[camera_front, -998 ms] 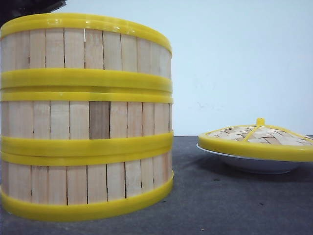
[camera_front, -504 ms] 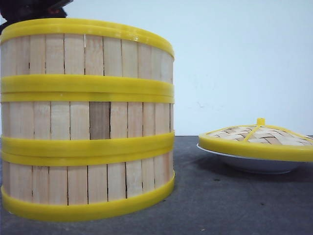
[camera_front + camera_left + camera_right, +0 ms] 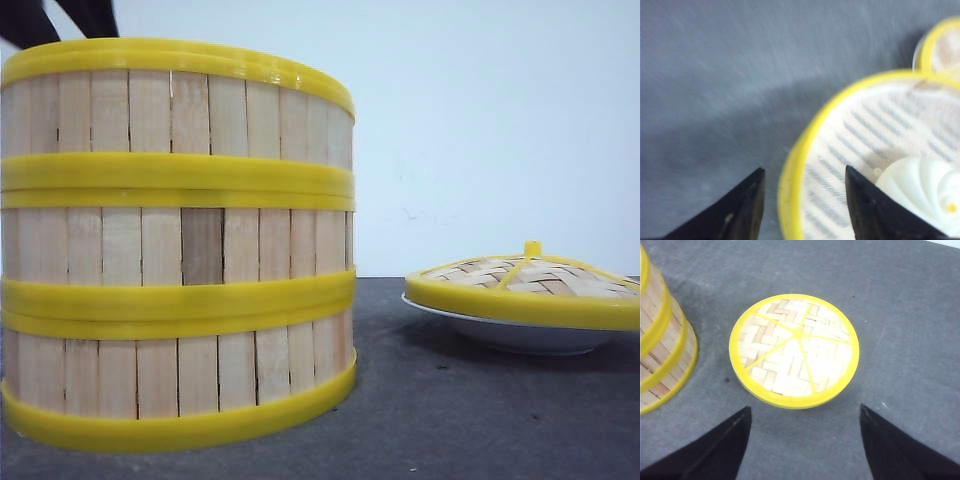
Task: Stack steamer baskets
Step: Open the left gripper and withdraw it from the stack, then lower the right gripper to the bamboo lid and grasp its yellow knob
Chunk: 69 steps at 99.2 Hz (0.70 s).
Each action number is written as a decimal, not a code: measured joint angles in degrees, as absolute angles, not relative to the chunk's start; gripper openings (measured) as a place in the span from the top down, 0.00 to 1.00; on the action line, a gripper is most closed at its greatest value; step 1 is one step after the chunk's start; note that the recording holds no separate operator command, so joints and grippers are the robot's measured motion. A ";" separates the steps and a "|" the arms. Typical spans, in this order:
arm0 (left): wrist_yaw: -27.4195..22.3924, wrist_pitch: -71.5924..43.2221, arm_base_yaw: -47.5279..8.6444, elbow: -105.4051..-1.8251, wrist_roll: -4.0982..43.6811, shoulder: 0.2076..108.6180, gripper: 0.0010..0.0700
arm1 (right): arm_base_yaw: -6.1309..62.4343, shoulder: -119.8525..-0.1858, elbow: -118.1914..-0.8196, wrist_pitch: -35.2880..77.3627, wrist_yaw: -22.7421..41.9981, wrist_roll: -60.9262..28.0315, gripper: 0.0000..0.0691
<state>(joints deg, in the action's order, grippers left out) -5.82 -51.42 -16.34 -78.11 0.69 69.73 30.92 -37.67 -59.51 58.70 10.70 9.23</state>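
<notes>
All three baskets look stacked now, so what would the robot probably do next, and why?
Probably lift the left gripper up and clear. The three baskets already stand in one stack, and its open fingers hold nothing, straddling the top rim. The lid sits apart on its plate.

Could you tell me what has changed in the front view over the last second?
The top steamer basket sits on the stack, its rims level. The left gripper, a dark shape at the stack's top edge earlier, has risen away and stands open, holding nothing. The lower baskets, the woven lid and the white plate stayed put.
</notes>
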 joint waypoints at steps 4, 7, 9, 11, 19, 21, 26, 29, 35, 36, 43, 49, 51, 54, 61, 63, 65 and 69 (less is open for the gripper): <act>-5.58 -52.07 -15.94 -78.19 0.67 68.05 0.58 | 30.89 -38.17 -58.41 57.14 9.37 9.23 0.39; -5.45 -52.80 -15.55 -78.22 0.64 66.89 0.58 | 30.76 -38.48 -57.41 55.79 9.02 9.21 0.39; -5.39 -53.39 -15.25 -78.22 0.64 66.15 0.58 | 30.57 -38.70 -56.60 54.63 8.97 9.17 0.39; -5.28 -53.93 -14.94 -78.22 0.62 65.49 0.58 | 30.41 -38.89 -55.83 53.63 8.75 9.02 0.39; -5.17 -56.55 -13.47 -78.22 0.21 62.98 0.58 | 28.77 -40.29 -52.82 50.41 6.52 8.80 0.39; -5.13 -57.19 -13.06 -78.22 0.03 62.48 0.58 | 28.16 -40.75 -52.14 49.78 5.56 8.78 0.39; -5.06 -58.78 -11.88 -78.22 -0.25 61.19 0.58 | 26.39 -42.04 -50.41 47.97 2.79 8.49 0.39; -5.06 -59.48 -11.09 -78.15 -0.45 60.42 0.58 | 25.23 -42.92 -49.50 46.85 1.56 8.10 0.39; -5.06 -59.86 -9.48 -77.25 -0.60 58.70 0.58 | 22.55 -44.93 -47.81 43.88 -0.12 7.22 0.39; -5.06 -59.83 -9.21 -76.97 -0.62 58.35 0.58 | 22.04 -45.25 -47.55 43.29 -0.47 7.05 0.39; -4.95 -59.24 -7.66 -73.80 -0.62 55.75 0.58 | 18.24 -47.97 -46.57 39.86 -4.54 5.89 0.39; -4.84 -57.63 -6.74 -69.56 -0.60 53.15 0.58 | 15.33 -50.57 -46.57 37.10 -8.21 4.91 0.39; -4.84 -57.12 -6.55 -68.14 -0.58 52.34 0.58 | 14.41 -51.42 -46.57 36.03 -9.13 4.62 0.39; -4.84 -56.27 -6.31 -65.98 -0.54 51.18 0.58 | 13.21 -52.77 -46.57 34.41 -10.02 4.16 0.39; -4.82 -54.37 -5.98 -60.97 -0.10 48.36 0.58 | 11.09 -56.14 -46.57 30.81 -11.79 3.29 0.39; -4.82 -53.87 -5.89 -59.61 0.08 47.57 0.58 | 10.57 -57.21 -46.57 29.85 -12.38 3.16 0.39; -4.82 -53.56 -5.85 -58.46 0.19 46.83 0.58 | 10.28 -58.22 -46.57 28.95 -12.95 3.07 0.39; -4.80 -53.30 -5.85 -56.42 0.43 45.43 0.58 | 10.00 -60.18 -46.57 27.16 -14.04 2.90 0.39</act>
